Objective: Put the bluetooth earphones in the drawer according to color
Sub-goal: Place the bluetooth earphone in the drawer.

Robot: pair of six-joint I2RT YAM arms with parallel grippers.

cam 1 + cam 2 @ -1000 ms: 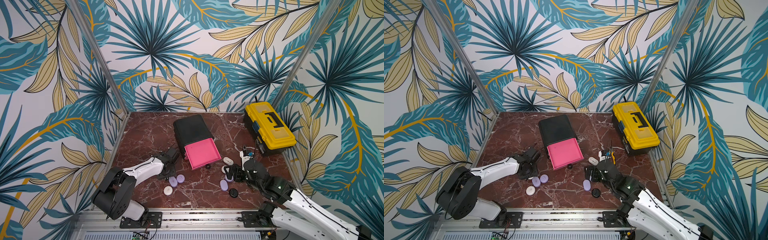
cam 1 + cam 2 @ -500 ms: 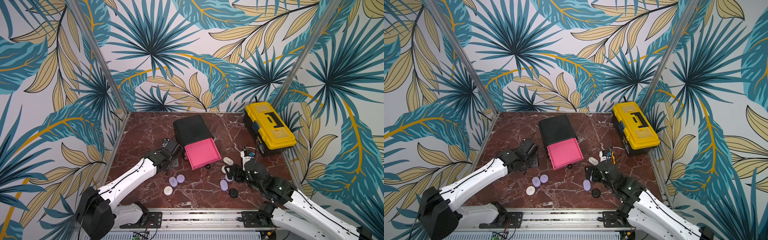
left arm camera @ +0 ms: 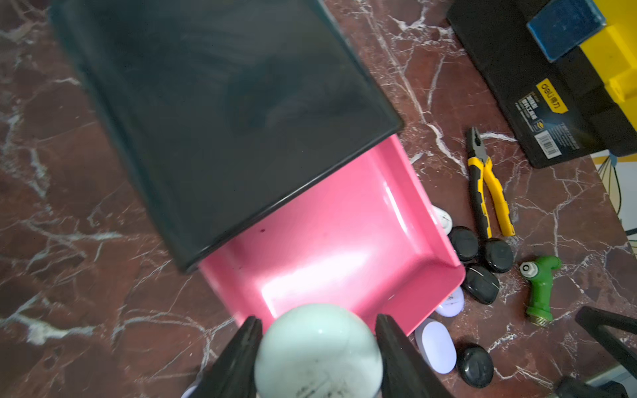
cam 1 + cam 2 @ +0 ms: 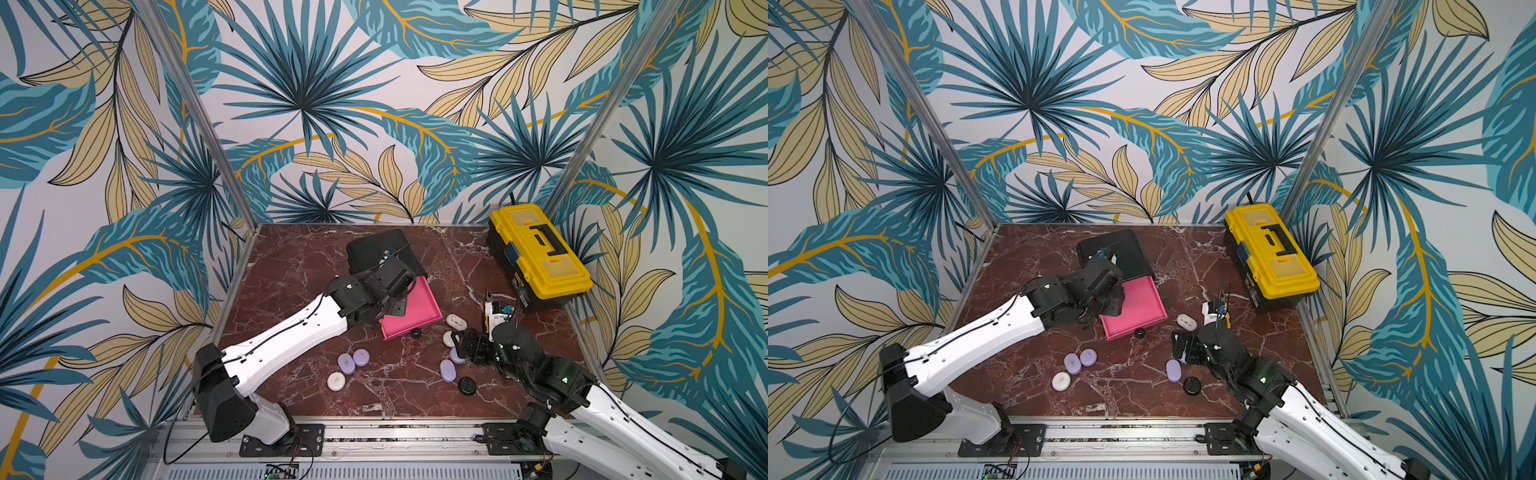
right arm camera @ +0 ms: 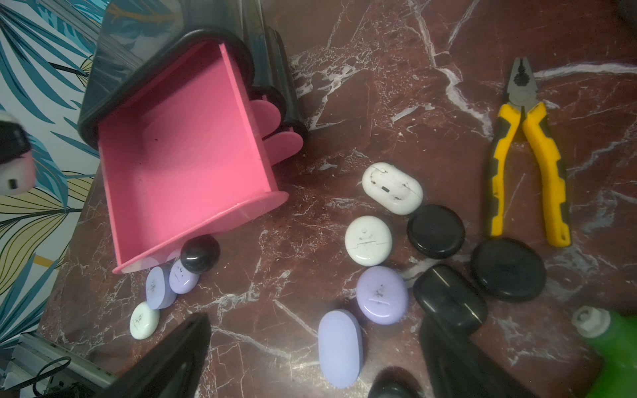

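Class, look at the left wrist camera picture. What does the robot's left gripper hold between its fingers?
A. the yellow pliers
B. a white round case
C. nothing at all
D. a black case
B: in the left wrist view the left gripper is closed on a white round case, with one dark finger against each side of it.

Only one brand mark can be read, and it is on the toolbox.
In the left wrist view, a yellow tag (image 3: 551,100) on the black side of the toolbox (image 3: 499,62), well apart from the left pincer (image 3: 317,318), reads "deli". The small print and the barcode sticker (image 3: 548,144) beside it are too blurred to read.
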